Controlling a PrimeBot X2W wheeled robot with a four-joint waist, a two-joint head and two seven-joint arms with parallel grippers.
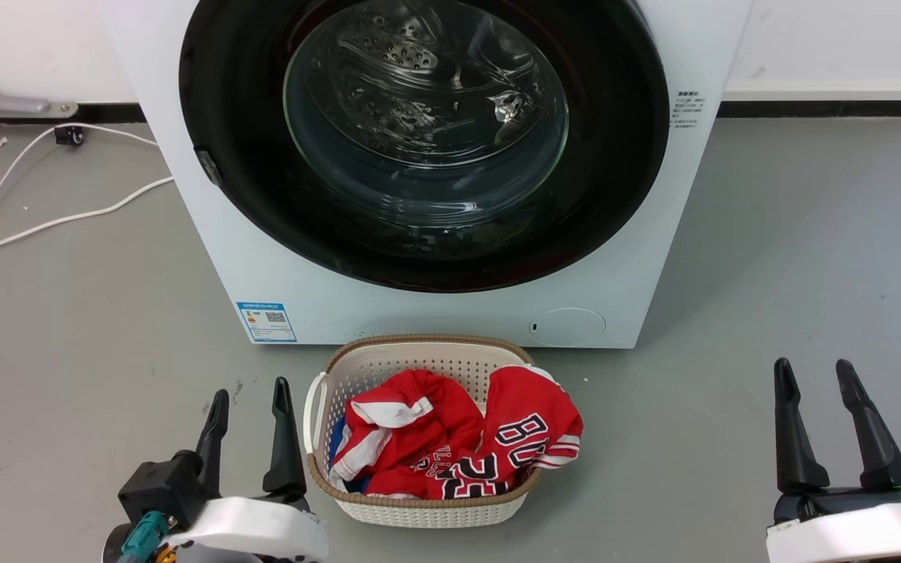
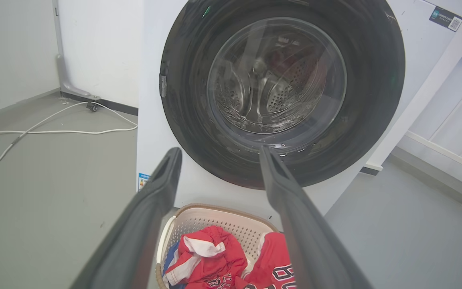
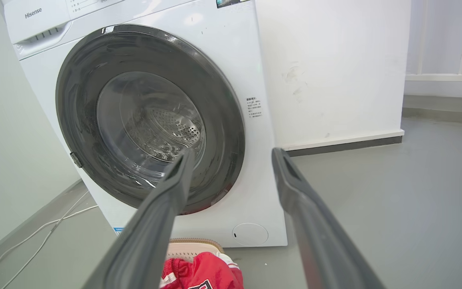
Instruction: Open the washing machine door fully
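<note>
The white washing machine (image 1: 184,227) (image 2: 150,132) (image 3: 255,168) stands ahead on the grey floor. Its round glossy black door (image 1: 622,156) (image 2: 375,80) (image 3: 78,96) lies flat and closed against the front, with the steel drum showing through the clear glass bowl. A small grey latch (image 1: 208,166) sits on the door's left rim. My left gripper (image 1: 251,400) (image 2: 219,154) is open at the lower left, well short of the machine. At the lower right my right gripper (image 1: 814,377) (image 3: 233,156) is open too. Neither holds anything.
A cream plastic basket (image 1: 357,361) (image 2: 219,218) with red and white jerseys (image 1: 450,438) stands on the floor just before the machine, between my grippers. White cables (image 1: 52,223) trail over the floor at the left. A white wall runs behind.
</note>
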